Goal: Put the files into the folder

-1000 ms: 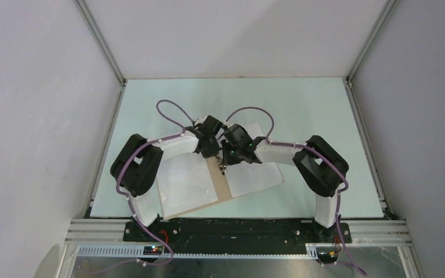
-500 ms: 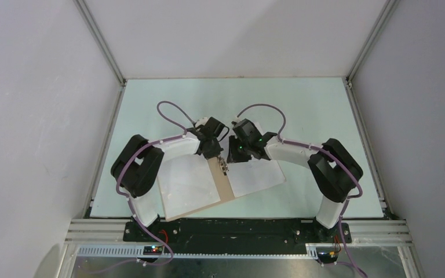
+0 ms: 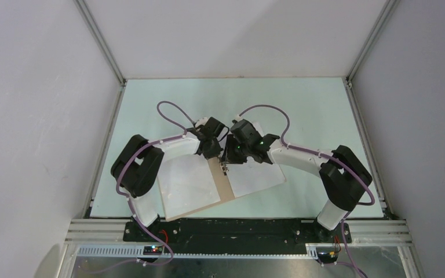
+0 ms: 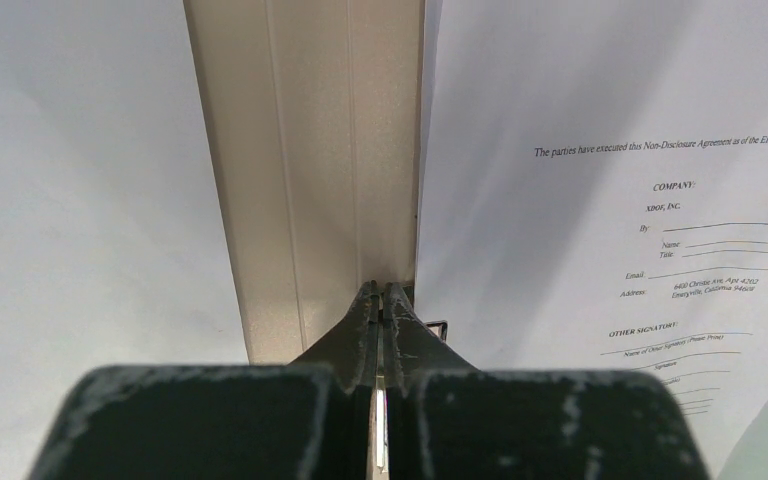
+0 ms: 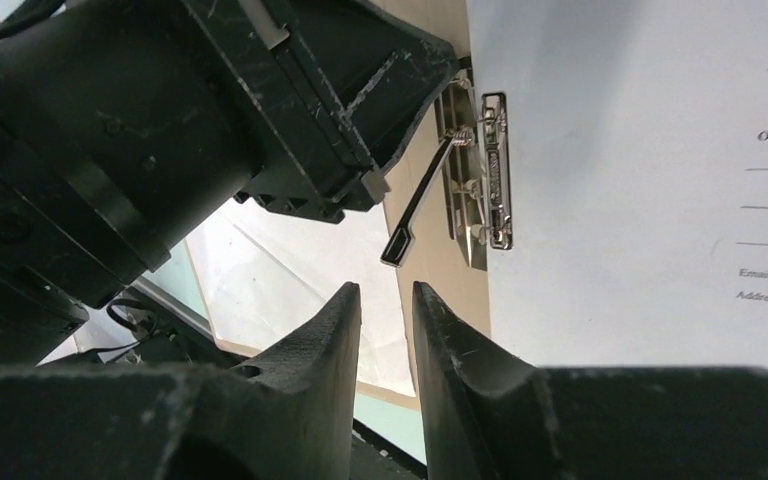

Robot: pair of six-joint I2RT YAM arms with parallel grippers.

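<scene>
The tan folder lies open near the table's front, its spine bare. A blank white sheet covers its left leaf and a printed sheet its right leaf; the text shows in the left wrist view. The metal spine clip has its lever raised. My left gripper is shut, its tips down on the spine beside the clip. My right gripper hovers just short of the lever's end, its jaws a narrow gap apart and empty. Both grippers meet over the clip.
The pale green table is ringed by white walls with aluminium rails. Both arm bases sit on the black mounting bar at the near edge. Purple cables loop above each wrist.
My right arm's elbow has swung outward to the right and its gripper has edged left toward the clip. The left gripper and the folder have barely moved.
</scene>
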